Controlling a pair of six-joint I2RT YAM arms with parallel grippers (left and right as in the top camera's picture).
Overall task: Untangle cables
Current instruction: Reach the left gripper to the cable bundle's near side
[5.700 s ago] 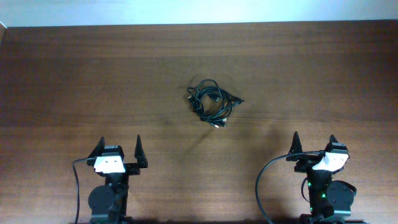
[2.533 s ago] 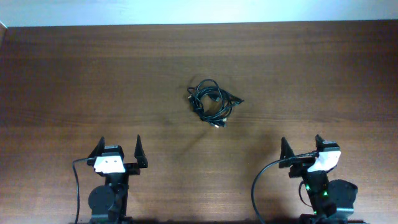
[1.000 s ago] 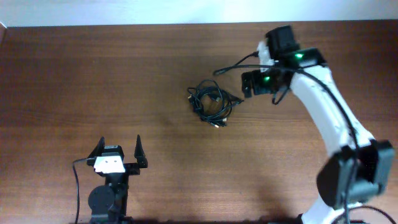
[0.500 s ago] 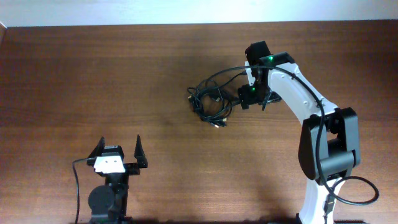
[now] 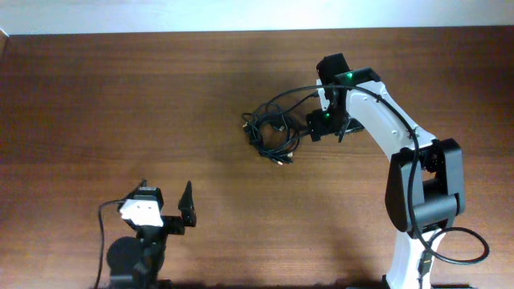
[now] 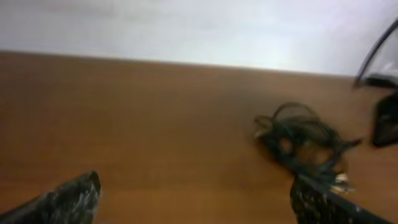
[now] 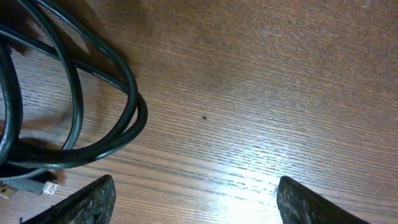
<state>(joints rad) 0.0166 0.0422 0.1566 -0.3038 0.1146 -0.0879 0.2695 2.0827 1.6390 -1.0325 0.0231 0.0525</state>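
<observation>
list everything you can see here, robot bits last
cables: one tangled bundle, strand count unclear, black, mid-table
table: one, brown wood, under everything
wall: one strip, white, past the table's far edge
arm cords: thicker, black, one at each arm
left gripper: one, black, open, at the near edge, apart from the cables
right gripper: one, black, open, beside the cables, bare table between its fingers
right arm: one, white and black, stretched out to the bundle
</observation>
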